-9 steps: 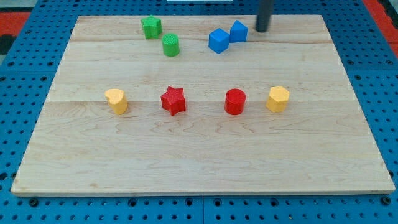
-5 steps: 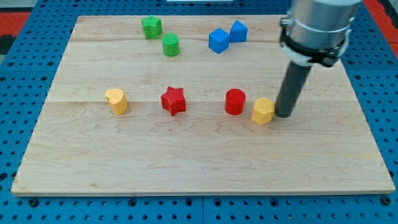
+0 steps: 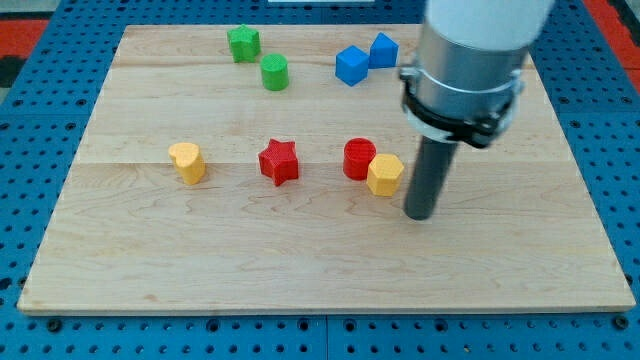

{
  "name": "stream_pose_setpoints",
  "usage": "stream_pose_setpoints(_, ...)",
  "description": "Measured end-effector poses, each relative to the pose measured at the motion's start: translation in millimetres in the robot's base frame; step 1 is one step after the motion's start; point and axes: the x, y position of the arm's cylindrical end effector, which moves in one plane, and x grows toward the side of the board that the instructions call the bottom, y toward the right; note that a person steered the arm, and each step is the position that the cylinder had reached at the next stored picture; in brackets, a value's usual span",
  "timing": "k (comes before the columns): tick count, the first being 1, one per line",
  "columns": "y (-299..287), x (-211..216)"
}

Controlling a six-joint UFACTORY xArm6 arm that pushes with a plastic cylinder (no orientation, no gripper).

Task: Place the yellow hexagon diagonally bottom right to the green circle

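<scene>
The yellow hexagon (image 3: 385, 174) lies near the board's middle, touching the red cylinder (image 3: 358, 158) at its upper left. My tip (image 3: 420, 214) rests on the board just right of and slightly below the hexagon, close to it. The green circle (image 3: 274, 72) stands far off at the view's upper left, with a second green block (image 3: 243, 43) above and left of it.
A red star (image 3: 279, 161) and a yellow block (image 3: 187, 162) lie left of the red cylinder in a row. Two blue cubes (image 3: 351, 65) (image 3: 383, 49) sit together at the view's top, left of the arm. The wooden board (image 3: 320, 270) lies on a blue pegboard.
My tip came down from the view's top right and pushed the yellow hexagon leftward against the red cylinder, which also shifted left a little. My tip now sits lower in the view.
</scene>
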Motion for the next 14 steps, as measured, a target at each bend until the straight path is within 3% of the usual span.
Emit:
stream_pose_setpoints(2, -36.3, -55.9)
stream_pose_setpoints(7, 54.4, -113.4)
stream_pose_setpoints(9, -17.1, -139.5)
stream_pose_setpoints(11, 0.2, -162.6)
stream_pose_setpoints(12, -37.1, -162.6)
stream_pose_setpoints(14, -54.6, -148.2)
